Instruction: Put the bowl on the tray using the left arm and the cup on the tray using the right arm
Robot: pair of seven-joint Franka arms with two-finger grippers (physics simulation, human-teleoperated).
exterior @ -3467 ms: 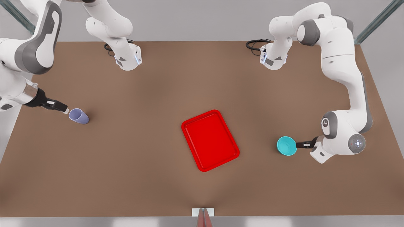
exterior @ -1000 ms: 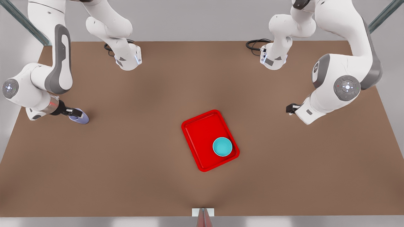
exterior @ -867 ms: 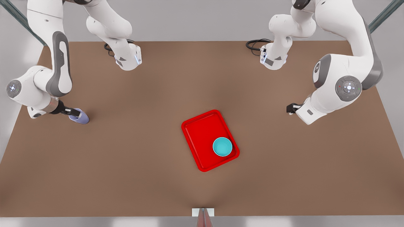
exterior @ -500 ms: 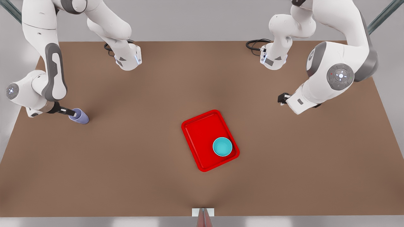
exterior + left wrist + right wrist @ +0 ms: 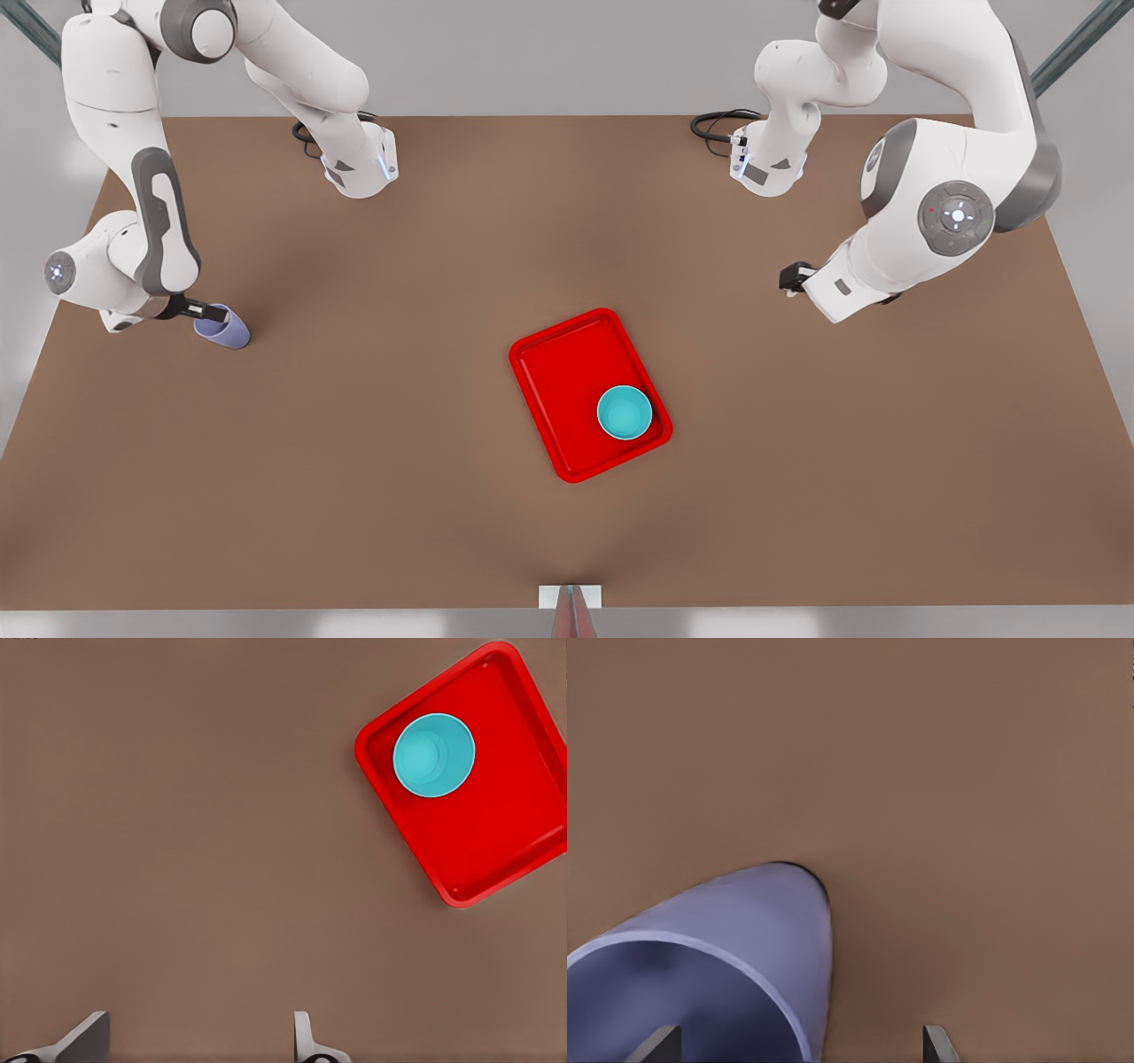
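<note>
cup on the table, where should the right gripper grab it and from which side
Probably the rim wall. The cup stands upright, mouth open. The right gripper is open, one finger over the mouth, the other outside, straddling the wall. Come from above and pinch there.

Teal bowl [image 5: 625, 413] upright on red tray [image 5: 567, 381], lavender cup [image 5: 226, 330] on table

White arms [image 5: 966, 53], grey joint covers

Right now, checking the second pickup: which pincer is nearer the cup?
Right. The right pincer is at the cup, fingers open; the left pincer waits far across the table.
</note>
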